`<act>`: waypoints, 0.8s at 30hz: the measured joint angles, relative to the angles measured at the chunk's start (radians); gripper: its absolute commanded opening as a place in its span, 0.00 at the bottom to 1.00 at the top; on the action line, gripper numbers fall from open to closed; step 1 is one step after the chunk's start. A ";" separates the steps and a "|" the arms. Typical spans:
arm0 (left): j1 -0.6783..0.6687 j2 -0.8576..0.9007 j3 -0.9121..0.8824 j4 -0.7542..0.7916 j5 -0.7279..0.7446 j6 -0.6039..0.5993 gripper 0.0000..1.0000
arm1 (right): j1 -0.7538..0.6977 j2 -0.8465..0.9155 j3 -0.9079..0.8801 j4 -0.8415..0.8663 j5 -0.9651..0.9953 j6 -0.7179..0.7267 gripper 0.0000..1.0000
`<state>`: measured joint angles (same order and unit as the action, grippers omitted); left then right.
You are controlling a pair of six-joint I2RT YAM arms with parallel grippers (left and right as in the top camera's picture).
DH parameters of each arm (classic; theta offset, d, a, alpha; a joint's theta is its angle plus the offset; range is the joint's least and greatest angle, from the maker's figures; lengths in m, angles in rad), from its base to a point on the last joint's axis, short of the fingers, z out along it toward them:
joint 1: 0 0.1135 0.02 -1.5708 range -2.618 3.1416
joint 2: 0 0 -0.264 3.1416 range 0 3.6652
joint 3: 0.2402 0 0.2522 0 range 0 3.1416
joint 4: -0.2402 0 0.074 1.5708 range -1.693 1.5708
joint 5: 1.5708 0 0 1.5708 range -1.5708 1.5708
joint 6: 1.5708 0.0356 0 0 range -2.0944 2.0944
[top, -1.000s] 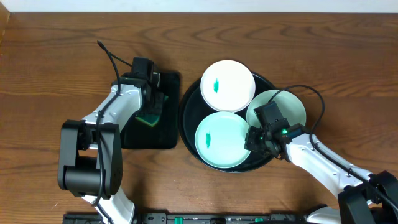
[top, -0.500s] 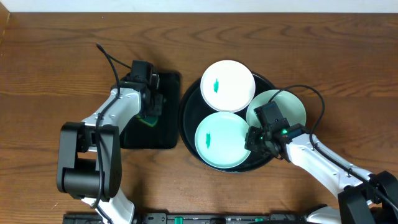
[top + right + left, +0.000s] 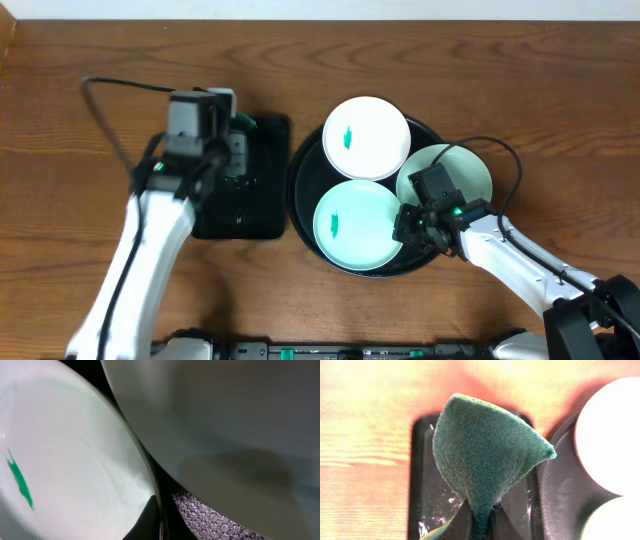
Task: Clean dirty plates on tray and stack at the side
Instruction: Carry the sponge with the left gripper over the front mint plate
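Three dirty plates lie on the round black tray (image 3: 300, 180): a white one at the back (image 3: 366, 137), a pale-mint one in front (image 3: 355, 227), and one at the right (image 3: 455, 168). The back and front plates carry a green smear. My right gripper (image 3: 405, 225) is shut on the front plate's right rim. In the right wrist view that rim (image 3: 75, 460) runs between the jaws of my right gripper (image 3: 160, 520). My left gripper (image 3: 480, 522) is shut on a green sponge (image 3: 485, 450). It hangs above the rectangular tray (image 3: 422, 505).
The rectangular black tray (image 3: 240, 215) lies just left of the round tray, with wet specks on it. The right arm's cable (image 3: 500, 150) loops over the right plate. Bare wooden table spreads to the far left and along the back.
My left gripper has shut on the sponge and lifted it off the rectangular tray, with the arm swinging up. The right arm and the plates have not moved.
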<state>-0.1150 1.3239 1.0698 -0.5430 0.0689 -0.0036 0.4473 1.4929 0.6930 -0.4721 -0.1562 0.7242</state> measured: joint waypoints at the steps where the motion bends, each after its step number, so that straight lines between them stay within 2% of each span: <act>1: 0.000 -0.032 0.000 -0.004 0.000 0.000 0.07 | 0.000 0.000 0.000 0.000 0.000 0.000 0.01; 7: 0.000 -0.109 0.000 -0.026 0.000 0.000 0.07 | 0.000 0.000 0.000 0.000 0.000 0.000 0.01; 24: 0.000 0.002 0.000 -0.029 0.000 0.000 0.07 | 0.000 0.000 0.000 0.000 0.000 0.000 0.01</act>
<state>-0.1150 1.3262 1.0702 -0.5720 0.0689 -0.0036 0.4473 1.4929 0.6930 -0.4721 -0.1562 0.7242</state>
